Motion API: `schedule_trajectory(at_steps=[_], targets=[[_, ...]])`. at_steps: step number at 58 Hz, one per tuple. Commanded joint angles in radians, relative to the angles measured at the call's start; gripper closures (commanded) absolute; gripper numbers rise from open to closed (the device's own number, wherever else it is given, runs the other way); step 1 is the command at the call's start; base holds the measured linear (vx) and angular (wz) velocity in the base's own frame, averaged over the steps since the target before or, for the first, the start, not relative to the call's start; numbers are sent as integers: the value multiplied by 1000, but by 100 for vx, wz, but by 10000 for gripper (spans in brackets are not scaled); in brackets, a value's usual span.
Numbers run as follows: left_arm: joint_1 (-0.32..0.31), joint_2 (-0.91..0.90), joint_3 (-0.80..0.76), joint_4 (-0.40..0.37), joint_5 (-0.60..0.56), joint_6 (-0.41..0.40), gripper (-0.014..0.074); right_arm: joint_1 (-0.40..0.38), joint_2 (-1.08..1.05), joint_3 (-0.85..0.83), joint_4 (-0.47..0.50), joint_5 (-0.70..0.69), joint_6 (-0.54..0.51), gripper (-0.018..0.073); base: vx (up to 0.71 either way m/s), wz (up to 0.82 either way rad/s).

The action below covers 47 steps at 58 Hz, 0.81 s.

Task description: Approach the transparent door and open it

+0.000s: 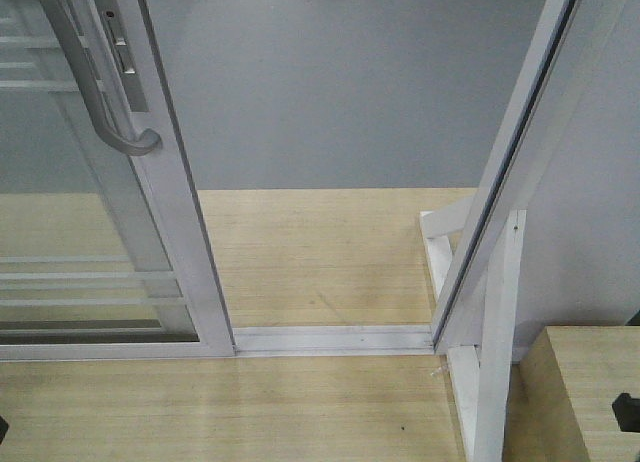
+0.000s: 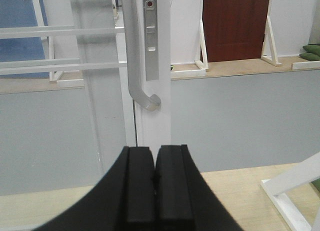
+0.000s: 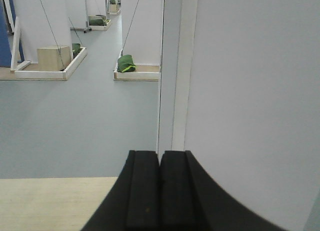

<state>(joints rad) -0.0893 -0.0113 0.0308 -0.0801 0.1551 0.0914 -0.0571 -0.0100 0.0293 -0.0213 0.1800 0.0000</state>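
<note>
The left gripper, two black padded fingers pressed flat together with nothing between them, points level at the near edge of the transparent door, a tall clear-glass panel in a white metal frame with thin horizontal bars. Its curved grey handle and lock plate sit just above and beyond the fingertips, apart from them. The right gripper, likewise closed and empty, faces the white upright door jamb beside a plain white wall. From the front view the door stands at left, the doorway open over the white floor track; only a small dark bit of each arm shows there, and the handle's top is cut off
</note>
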Motion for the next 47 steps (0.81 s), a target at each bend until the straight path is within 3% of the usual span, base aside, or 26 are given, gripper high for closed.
schedule_trajectory(at_steps=[1,47], targets=[[1,-14,15,-4,-84,-8,603,-4,-16,5,-2,-81,0,568,0,0],[1,-14,15,-4,-84,-8,603,-4,-16,5,-2,-81,0,568,0,0]])
